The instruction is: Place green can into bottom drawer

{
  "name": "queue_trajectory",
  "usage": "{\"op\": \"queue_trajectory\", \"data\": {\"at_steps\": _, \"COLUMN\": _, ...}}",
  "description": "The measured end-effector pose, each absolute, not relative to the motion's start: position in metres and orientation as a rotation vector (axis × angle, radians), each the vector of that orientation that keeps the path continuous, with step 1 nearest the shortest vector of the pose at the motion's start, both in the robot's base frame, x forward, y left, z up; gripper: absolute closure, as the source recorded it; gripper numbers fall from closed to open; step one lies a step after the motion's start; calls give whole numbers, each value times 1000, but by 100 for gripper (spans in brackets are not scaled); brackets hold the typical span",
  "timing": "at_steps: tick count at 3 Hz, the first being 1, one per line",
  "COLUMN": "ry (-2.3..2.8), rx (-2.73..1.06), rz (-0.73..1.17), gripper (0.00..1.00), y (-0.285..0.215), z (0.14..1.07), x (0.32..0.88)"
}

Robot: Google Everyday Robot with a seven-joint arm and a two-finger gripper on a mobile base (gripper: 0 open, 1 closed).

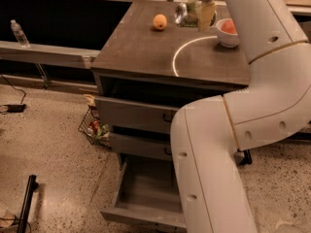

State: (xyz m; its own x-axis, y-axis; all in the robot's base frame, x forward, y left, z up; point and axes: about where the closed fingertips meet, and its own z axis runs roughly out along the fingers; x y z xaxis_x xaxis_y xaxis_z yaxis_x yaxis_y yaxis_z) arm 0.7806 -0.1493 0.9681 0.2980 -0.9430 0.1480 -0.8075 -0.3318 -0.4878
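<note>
My gripper point(198, 16) is over the back of the cabinet top, right of the orange fruit point(159, 22). It is shut on the green can point(185, 14), which lies on its side in the fingers with a silver end facing left. The can does not touch the top. The bottom drawer point(127, 190) is pulled open near the floor, and the part of its inside that shows is empty. My white arm crosses in front of the drawer's right side.
A white bowl point(227, 35) with a reddish fruit stands right of the gripper. The two upper drawers point(133, 114) are slightly ajar. A wire basket point(94, 128) of packets sits on the floor left of the cabinet. A clear bottle point(17, 33) stands on the far left ledge.
</note>
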Motion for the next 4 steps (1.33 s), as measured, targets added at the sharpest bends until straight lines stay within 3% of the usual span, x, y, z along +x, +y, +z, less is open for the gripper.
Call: {"op": "queue_trajectory", "data": {"at_steps": 4, "ry": 1637, "rx": -2489, "rz": -546, "gripper": 100, "y": -177, "z": 892, "x": 789}}
